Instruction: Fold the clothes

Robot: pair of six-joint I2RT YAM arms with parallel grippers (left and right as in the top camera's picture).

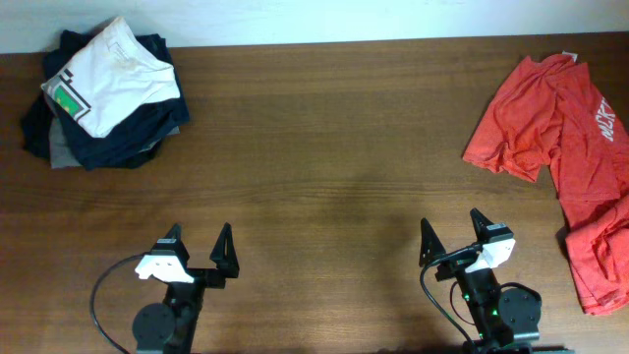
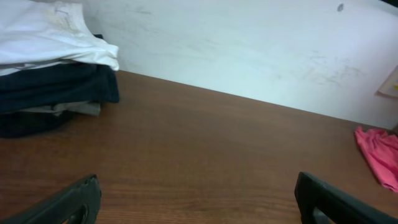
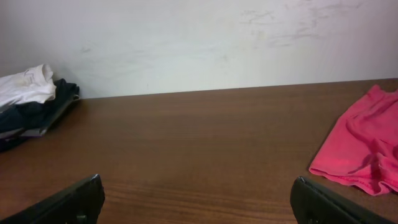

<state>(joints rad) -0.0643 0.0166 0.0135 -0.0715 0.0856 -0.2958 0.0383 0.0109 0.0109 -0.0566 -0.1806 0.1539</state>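
Bench state, both arms parked at the near edge.

Left gripper [image 1: 200,238]: near edge, left of centre. Jaws spread wide, nothing between them; in its wrist view only bare wood shows in the gap.

Right gripper [image 1: 452,228]: near edge, right of centre. Jaws likewise spread wide and holding nothing. Neither gripper touches any fabric.

Clothes, two groups, well apart:
- Far left corner: the white shirt [image 1: 118,74] lies folded on top of a stack, its green mark [image 1: 69,99] facing up at the end nearer the left edge. Under it are dark garments [image 1: 133,133], navy or black (cannot tell which), with a grey piece [image 1: 61,153] showing at the stack's near-left side. From the left wrist view the layers read white over dark over grey over dark.
- Right edge: the red tee [image 1: 550,123] lies spread out and rumpled, unfolded, reaching from the far right corner down toward the near edge. White lettering [image 1: 602,120] shows on it, too small to read in full. The lower part near the right edge is bunched; whether it is the same garment or a second red one I cannot tell.

The bench [image 1: 314,167] is dark brown wood; a white wall [image 3: 199,37] runs along its far edge.
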